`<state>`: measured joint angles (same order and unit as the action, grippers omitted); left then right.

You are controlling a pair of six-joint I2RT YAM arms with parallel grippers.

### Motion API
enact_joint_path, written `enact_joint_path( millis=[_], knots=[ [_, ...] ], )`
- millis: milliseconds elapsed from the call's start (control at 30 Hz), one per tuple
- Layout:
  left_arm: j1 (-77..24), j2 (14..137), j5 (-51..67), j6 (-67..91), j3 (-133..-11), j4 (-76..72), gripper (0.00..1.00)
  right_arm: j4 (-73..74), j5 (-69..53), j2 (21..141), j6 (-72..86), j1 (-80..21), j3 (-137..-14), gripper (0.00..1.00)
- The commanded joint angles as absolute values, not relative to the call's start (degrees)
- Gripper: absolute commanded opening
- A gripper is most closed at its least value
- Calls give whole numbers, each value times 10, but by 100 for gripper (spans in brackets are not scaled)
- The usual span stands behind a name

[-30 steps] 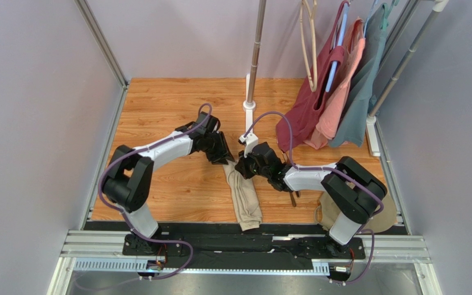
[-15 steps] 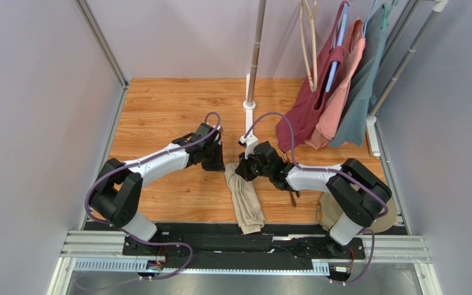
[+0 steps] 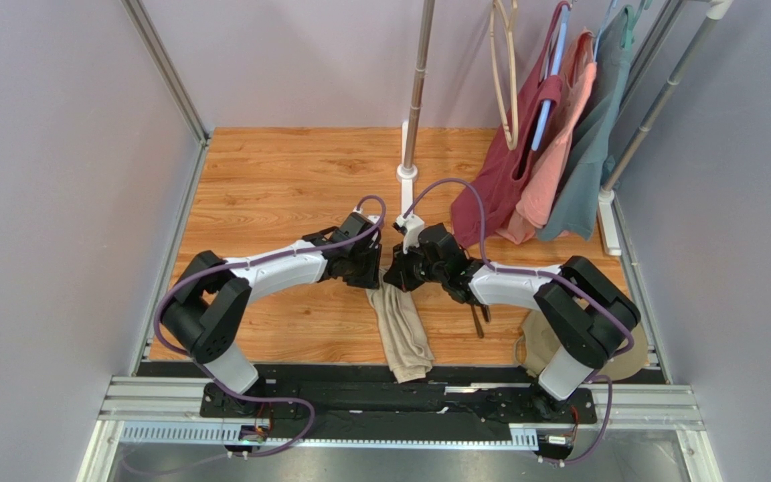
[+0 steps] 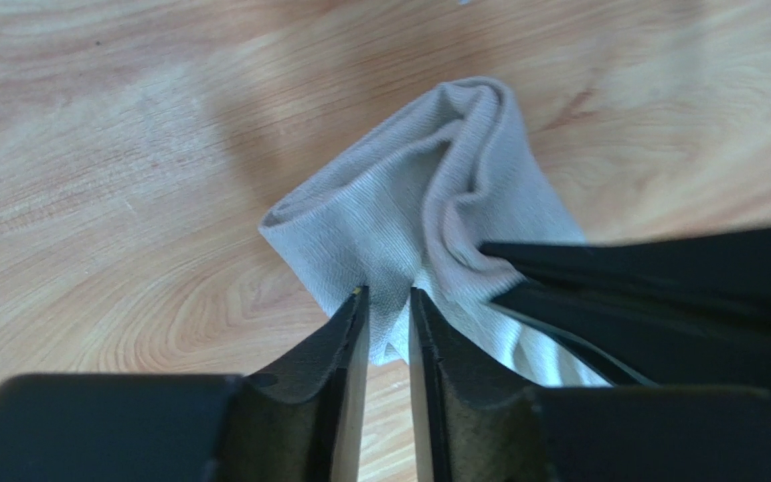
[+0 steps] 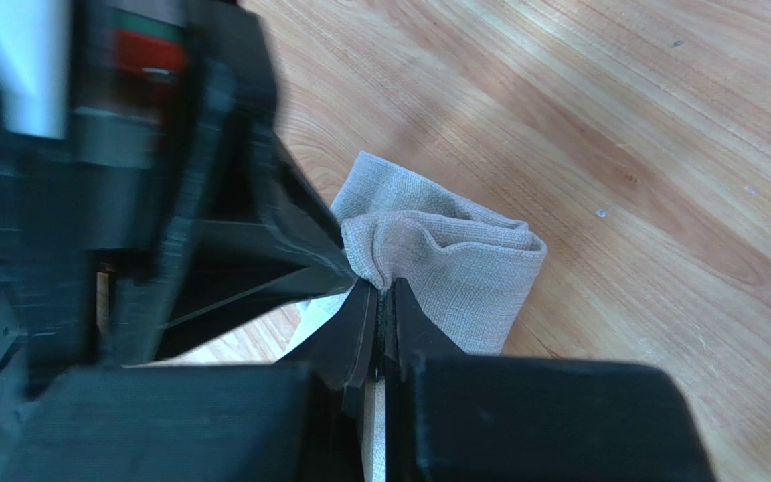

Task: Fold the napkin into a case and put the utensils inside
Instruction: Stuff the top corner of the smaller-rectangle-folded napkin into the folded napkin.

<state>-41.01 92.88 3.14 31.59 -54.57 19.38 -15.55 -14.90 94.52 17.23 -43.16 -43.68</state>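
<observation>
The beige napkin (image 3: pixel 406 336) lies on the wooden table as a narrow folded strip running from the middle toward the near edge. Both grippers meet at its far end. My right gripper (image 3: pixel 397 280) (image 5: pixel 383 291) is shut on a bunched fold of the napkin (image 5: pixel 455 266). My left gripper (image 3: pixel 373 278) (image 4: pixel 388 301) stands just left of it, jaws slightly parted, with the napkin's (image 4: pixel 410 201) edge between the tips. The dark fingers (image 4: pixel 621 276) of the right gripper show in the left wrist view. Dark utensils (image 3: pixel 479 319) peek out from under the right forearm.
A round tan disc (image 3: pixel 631 353) lies at the near right, partly behind the right arm. Maroon, salmon and grey-teal garments (image 3: pixel 545 161) hang at the back right. A pole on a white foot (image 3: pixel 408 173) stands at the back centre. Grey walls close both sides.
My left gripper has moved toward the near edge and is up against the right gripper at the napkin's far end. The right gripper has stayed shut on the cloth, whose far end shifted slightly.
</observation>
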Motion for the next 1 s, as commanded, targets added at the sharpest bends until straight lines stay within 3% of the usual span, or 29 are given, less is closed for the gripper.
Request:
enact_joint_path(
  millis=[0,333,433,467,567,700,967],
  knots=[
    [-418,948,1,330,-583,227,31,-155,-176,947,188,-427,-460,0],
    [-423,968,-6,345,-588,223,36,-120,-217,963,205,-417,-479,0],
    [-423,975,-4,352,-584,216,28,-100,-235,972,199,-415,-488,0],
    [-423,976,-4,354,-584,215,18,-96,-237,973,196,-416,-490,0],
    [-423,976,-4,359,-584,212,6,-80,-255,976,190,-411,-488,0],
    [-423,964,-4,366,-579,204,0,-72,-292,973,175,-398,-483,0],
    [-415,926,-10,393,-557,176,0,-25,-323,989,138,-396,-506,0]
  ],
)
